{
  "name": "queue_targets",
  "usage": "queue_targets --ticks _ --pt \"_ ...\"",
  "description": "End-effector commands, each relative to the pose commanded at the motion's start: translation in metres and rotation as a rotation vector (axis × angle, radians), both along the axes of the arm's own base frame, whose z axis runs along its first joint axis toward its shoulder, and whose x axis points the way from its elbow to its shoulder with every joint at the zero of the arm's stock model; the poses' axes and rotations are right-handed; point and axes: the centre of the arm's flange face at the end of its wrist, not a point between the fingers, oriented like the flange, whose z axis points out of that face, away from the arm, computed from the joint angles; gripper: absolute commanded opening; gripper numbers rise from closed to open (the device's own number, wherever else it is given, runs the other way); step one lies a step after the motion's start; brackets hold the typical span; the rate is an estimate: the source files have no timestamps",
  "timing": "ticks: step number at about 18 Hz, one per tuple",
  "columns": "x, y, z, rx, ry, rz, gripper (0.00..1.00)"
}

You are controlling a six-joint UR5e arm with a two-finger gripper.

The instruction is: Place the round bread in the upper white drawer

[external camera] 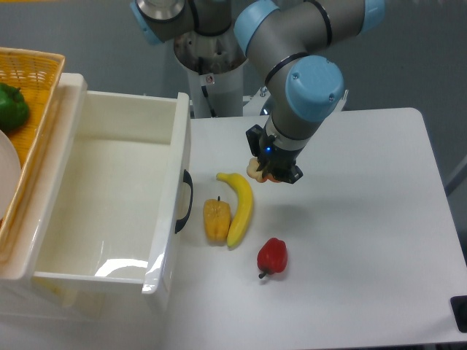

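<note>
Bread, round and pale tan [255,168], shows only as a small rounded sliver at the left edge of the gripper [268,173], above the white table [365,219] and just beyond the far tip of the banana; most of its surface is hidden by the tool, so its texture cannot be made out. It appears clamped between the jaws, though the fingers themselves are covered by the black gripper body.

At the far left, a woven yellow basket [29,73] holds a green pepper [11,106] and the edge of a white plate [6,168]. Just right of the basket, the upper white drawer [109,197] stands pulled out, its deep glossy walls catching the light and its inside bare. A black curved handle [184,200] sits on the front wall, facing the table.

Near that handle lies a yellow-orange pepper [216,221], touching the banana [241,208], which curves from near the gripper toward the near side. A red pepper [272,257] lies to the right of the banana's near end, apart from it.

The grey and blue robot arm [306,80] reaches in from the far edge of the table, its wrist bent down over the bread.
</note>
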Motion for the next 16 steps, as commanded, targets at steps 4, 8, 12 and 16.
queue_targets --ticks 4,8,12,16 --pt "0.0 0.001 0.001 0.006 -0.001 0.006 0.12" --pt "-0.001 0.001 0.001 0.009 -0.001 0.008 0.12" --pt "-0.004 -0.003 0.003 0.01 0.0 0.015 0.12" --pt "-0.004 -0.009 0.016 0.023 0.019 0.024 0.12"
